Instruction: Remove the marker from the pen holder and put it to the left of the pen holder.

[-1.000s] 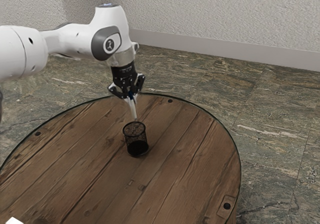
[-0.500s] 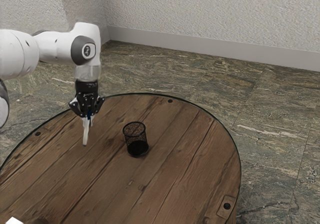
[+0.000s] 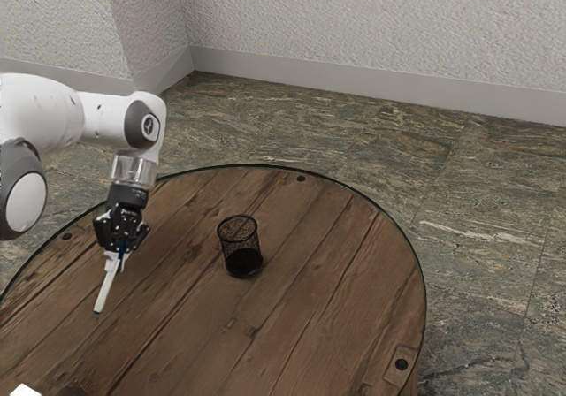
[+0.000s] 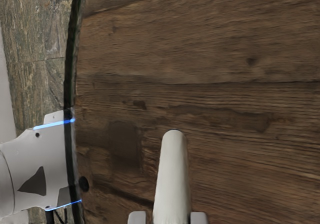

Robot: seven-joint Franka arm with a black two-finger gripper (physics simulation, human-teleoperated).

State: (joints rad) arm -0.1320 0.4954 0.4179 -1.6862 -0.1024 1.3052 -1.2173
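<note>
Gripper [image 3: 115, 255] clamped on the tilted marker [image 3: 105, 288], toward the exterior view's left of the upright pen holder [image 3: 240, 247].

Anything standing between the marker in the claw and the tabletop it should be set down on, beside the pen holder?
Nothing visible: below the marker, gripped in the claw, is bare wooden tabletop. The pen holder stands apart, toward the exterior view's right, out of the way.
</note>
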